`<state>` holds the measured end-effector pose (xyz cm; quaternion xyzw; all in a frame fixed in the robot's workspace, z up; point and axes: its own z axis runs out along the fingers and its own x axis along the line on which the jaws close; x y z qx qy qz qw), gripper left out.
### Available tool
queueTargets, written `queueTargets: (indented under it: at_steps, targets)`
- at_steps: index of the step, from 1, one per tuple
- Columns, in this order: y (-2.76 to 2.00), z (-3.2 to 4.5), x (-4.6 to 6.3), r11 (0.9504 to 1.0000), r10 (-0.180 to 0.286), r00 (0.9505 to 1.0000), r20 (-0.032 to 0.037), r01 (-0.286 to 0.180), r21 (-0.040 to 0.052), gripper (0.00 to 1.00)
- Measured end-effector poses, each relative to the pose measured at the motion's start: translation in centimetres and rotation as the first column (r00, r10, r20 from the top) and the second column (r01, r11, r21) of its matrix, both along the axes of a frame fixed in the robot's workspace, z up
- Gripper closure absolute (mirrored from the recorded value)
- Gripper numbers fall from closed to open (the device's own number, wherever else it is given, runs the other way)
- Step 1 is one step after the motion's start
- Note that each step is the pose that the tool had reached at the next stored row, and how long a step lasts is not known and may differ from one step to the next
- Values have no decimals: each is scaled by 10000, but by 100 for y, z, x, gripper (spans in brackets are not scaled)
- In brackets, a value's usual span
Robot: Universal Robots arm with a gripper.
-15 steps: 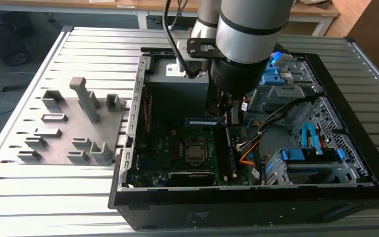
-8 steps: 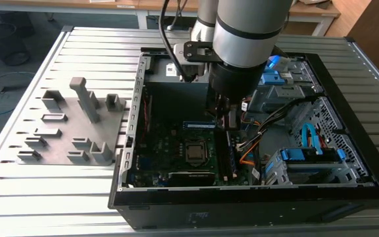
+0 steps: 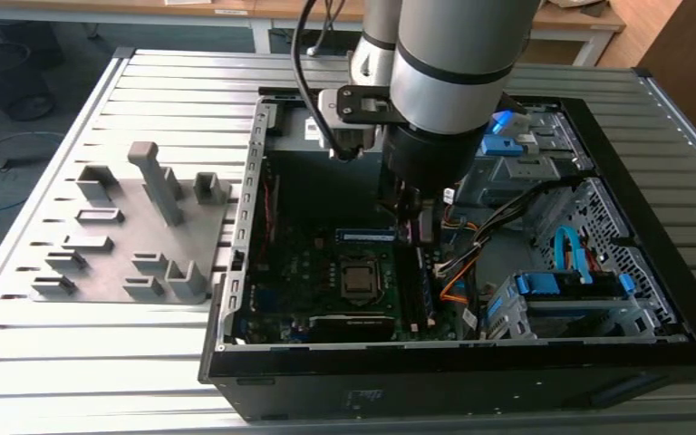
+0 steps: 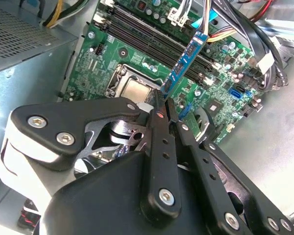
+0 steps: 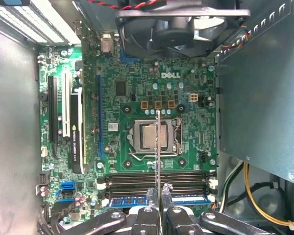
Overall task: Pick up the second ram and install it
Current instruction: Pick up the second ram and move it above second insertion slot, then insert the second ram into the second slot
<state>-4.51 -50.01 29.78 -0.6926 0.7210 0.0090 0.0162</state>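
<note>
Slatted metal tabletop bears an open computer case; inside, the end effector pinches the second ram, motherboard beneath it.

My arm comes down steeply from above, its silver-and-black wrist pointing almost straight down. The hand hangs directly below the wrist. Its black fingers are drawn together until the tips nearly meet. Between them I'm pinching the second ram around its middle, so the stick reaches out past the fingertips crosswise to the hand. In both wrist views the two fingers lie side by side, with their linkage arms spread out behind them.
</note>
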Motion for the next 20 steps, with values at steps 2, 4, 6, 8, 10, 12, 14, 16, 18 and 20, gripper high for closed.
queueTargets:
  at_steps: [2, 4, 6, 8, 10, 12, 14, 16, 18, 20]
  targets:
    - [-18, -13, 0, 10000, 0, 10000, 1, 0, 1, 86]
    - [-36, -32, 0, 10000, 0, 10000, 0, 0, -5, 86]
    - [-50, -59, -1, 10000, -1, 10000, 0, 1, -5, 86]
    - [-57, -76, -1, 10000, -2, 10000, 0, 2, -7, 86]
    - [-57, -79, 0, 10000, 0, 10000, -1, 0, -9, 86]
    - [-57, -83, 0, 10000, 0, 10000, 0, 0, -7, 86]
    - [-57, -83, 0, 10000, -1, 10000, -1, 1, -8, 86]
    - [-57, -84, 0, 10000, 0, 10000, 0, 0, -8, 86]
    - [-57, -84, 0, 10000, -1, 10000, 0, 1, -8, 86]
    - [-57, -85, 0, 10000, 0, 10000, 0, 0, -8, 86]
